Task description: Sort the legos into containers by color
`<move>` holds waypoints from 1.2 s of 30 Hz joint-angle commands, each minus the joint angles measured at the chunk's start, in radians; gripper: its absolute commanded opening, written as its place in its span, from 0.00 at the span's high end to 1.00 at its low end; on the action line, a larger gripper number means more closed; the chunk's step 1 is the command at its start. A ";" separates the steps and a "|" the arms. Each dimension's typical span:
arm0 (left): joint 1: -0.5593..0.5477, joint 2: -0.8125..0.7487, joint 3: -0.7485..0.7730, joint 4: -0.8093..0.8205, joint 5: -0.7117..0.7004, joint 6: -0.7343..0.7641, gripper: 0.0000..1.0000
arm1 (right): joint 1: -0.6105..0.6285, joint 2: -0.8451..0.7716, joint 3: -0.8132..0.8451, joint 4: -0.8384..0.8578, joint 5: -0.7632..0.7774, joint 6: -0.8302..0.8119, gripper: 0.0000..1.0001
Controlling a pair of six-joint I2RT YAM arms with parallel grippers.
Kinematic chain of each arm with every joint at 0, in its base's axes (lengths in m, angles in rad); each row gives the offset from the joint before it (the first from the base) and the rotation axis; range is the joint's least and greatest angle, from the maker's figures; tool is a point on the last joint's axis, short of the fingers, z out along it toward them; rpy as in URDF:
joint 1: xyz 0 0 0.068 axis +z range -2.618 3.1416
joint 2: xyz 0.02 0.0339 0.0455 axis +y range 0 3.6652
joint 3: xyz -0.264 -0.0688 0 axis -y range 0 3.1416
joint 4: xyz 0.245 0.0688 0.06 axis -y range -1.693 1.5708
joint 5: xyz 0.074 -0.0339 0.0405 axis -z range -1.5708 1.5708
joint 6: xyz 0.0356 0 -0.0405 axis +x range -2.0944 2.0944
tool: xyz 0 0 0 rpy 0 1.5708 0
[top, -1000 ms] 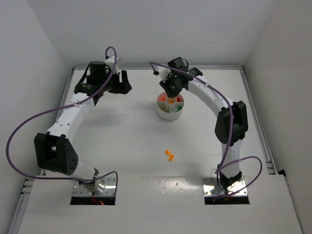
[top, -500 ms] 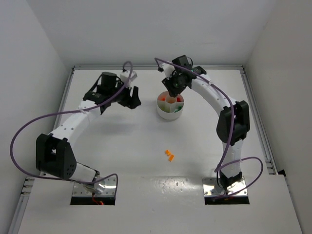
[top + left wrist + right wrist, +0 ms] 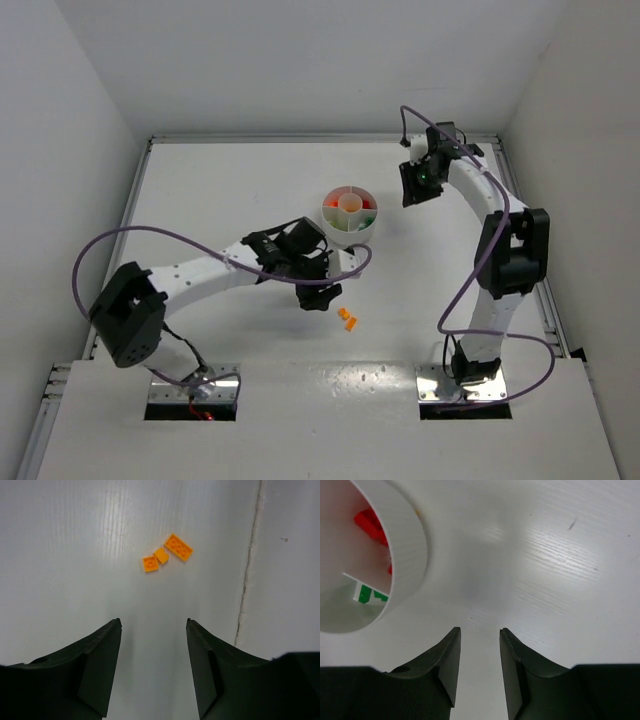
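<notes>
While the left gripper (image 3: pixel 153 625) hung open and empty near three orange legos (image 3: pixel 170 555) at six o'clock from the dish (image 3: pixel 349 236), the right gripper (image 3: pixel 480 632) gaped empty at its two o'clock.

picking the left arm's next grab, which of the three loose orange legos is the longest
The oblong orange brick at the cluster's right end in the left wrist view; the middle piece and the left piece are smaller and roughly square.

A robotics lab cell is shown: a bare white table (image 3: pixel 220 190) is boxed in by plain white panels (image 3: pixel 300 70), with the left arm (image 3: pixel 200 275) and right arm (image 3: pixel 510 255) bolted to metal plates (image 3: pixel 225 378) at its near edge.
</notes>
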 commanded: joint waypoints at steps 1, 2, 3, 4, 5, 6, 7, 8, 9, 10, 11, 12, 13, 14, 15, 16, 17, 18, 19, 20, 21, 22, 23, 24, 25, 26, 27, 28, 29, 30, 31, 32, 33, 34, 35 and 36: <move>-0.008 0.077 0.051 -0.042 0.061 0.192 0.40 | 0.018 -0.099 0.001 0.027 -0.054 0.027 0.63; -0.008 0.092 0.062 -0.042 0.081 0.219 0.40 | 0.018 -0.099 -0.009 0.027 -0.054 0.027 0.63; -0.008 0.114 0.062 -0.042 0.091 0.247 0.40 | 0.009 -0.108 -0.010 0.027 -0.054 0.027 0.63; -0.008 0.114 0.062 -0.019 0.104 0.310 0.40 | 0.009 -0.108 -0.010 0.027 -0.045 0.027 0.63; -0.008 0.124 0.062 -0.010 0.122 0.344 0.40 | 0.009 -0.108 -0.010 0.027 -0.045 0.018 0.63; -0.008 0.124 0.062 -0.001 0.150 0.376 0.40 | 0.009 -0.117 -0.010 0.027 -0.045 0.018 0.63; -0.008 0.137 0.053 0.015 0.160 0.442 0.40 | 0.009 -0.117 -0.010 0.027 -0.045 0.018 0.63; -0.008 0.137 0.053 0.015 0.171 0.477 0.40 | 0.009 -0.117 -0.010 0.027 -0.045 0.018 0.63; -0.008 0.150 0.053 0.015 0.197 0.517 0.40 | 0.009 -0.117 -0.010 0.027 -0.045 0.018 0.63; -0.008 0.166 0.053 0.015 0.208 0.586 0.40 | 0.009 -0.117 -0.010 0.027 -0.045 0.018 0.63; -0.008 0.175 0.053 0.024 0.208 0.611 0.40 | 0.009 -0.117 0.000 0.018 -0.045 0.018 0.63; -0.008 0.186 0.053 0.024 0.223 0.635 0.40 | 0.009 -0.117 0.009 0.018 -0.036 0.018 0.63; -0.008 0.196 0.053 0.024 0.223 0.654 0.41 | 0.000 -0.117 0.009 0.018 -0.036 0.018 0.63; -0.008 0.210 0.065 0.024 0.223 0.683 0.41 | 0.000 -0.108 0.009 0.018 -0.036 0.018 0.63; -0.008 0.241 0.082 0.024 0.233 0.695 0.43 | 0.000 -0.108 0.020 0.018 -0.036 0.018 0.63; -0.018 0.255 0.082 0.024 0.233 0.721 0.45 | 0.000 -0.108 0.020 0.018 -0.036 0.018 0.63; -0.018 0.269 0.097 0.024 0.233 0.732 0.45 | 0.000 -0.108 0.020 0.018 -0.036 0.018 0.63; -0.027 0.294 0.114 0.024 0.233 0.741 0.45 | 0.000 -0.108 0.029 0.018 -0.036 0.018 0.63; -0.027 0.308 0.123 0.024 0.233 0.750 0.46 | 0.000 -0.108 0.029 0.018 -0.036 0.018 0.63; -0.038 0.324 0.132 0.024 0.233 0.750 0.48 | 0.000 -0.108 0.029 0.009 -0.036 0.018 0.63; -0.038 0.348 0.154 0.024 0.233 0.750 0.48 | 0.000 -0.108 0.039 0.009 -0.036 0.018 0.63; -0.047 0.361 0.165 0.015 0.233 0.750 0.48 | 0.000 -0.108 0.040 0.009 -0.036 0.018 0.63; -0.056 0.373 0.174 0.015 0.233 0.750 0.48 | 0.000 -0.108 0.050 0.009 -0.036 0.018 0.63; -0.056 0.384 0.192 0.015 0.233 0.750 0.48 | 0.000 -0.108 0.050 0.009 -0.036 0.018 0.63; -0.056 0.403 0.201 0.003 0.233 0.764 0.49 | 0.000 -0.108 0.050 0.009 -0.036 0.018 0.63; -0.067 0.413 0.201 -0.014 0.233 0.778 0.49 | 0.000 -0.108 0.050 0.009 -0.036 0.018 0.63; -0.067 0.413 0.215 -0.024 0.233 0.787 0.49 | 0.000 -0.108 0.050 0.009 -0.036 0.018 0.63; -0.076 0.425 0.215 -0.024 0.233 0.796 0.51 | 0.000 -0.108 0.050 0.009 -0.036 0.018 0.63; -0.076 0.425 0.215 -0.034 0.233 0.797 0.51 | 0.000 -0.108 0.050 0.009 -0.036 0.018 0.63; -0.085 0.436 0.215 -0.034 0.233 0.809 0.51 | 0.000 -0.108 0.050 0.009 -0.036 0.018 0.63; -0.085 0.436 0.215 -0.045 0.224 0.818 0.51 | -0.009 -0.108 0.050 0.009 -0.045 0.018 0.63; -0.096 0.445 0.215 -0.057 0.223 0.827 0.51 | -0.009 -0.108 0.050 0.009 -0.045 0.018 0.63; -0.096 0.445 0.215 -0.057 0.223 0.827 0.51 | -0.009 -0.108 0.050 0.009 -0.045 0.018 0.63; -0.096 0.445 0.215 -0.069 0.223 0.827 0.51 | -0.009 -0.108 0.059 0.009 -0.054 0.018 0.63; -0.096 0.456 0.224 -0.083 0.223 0.836 0.51 | -0.009 -0.108 0.060 0.000 -0.054 0.018 0.63; -0.096 0.456 0.224 -0.083 0.223 0.836 0.51 | -0.018 -0.108 0.060 0.000 -0.054 0.018 0.63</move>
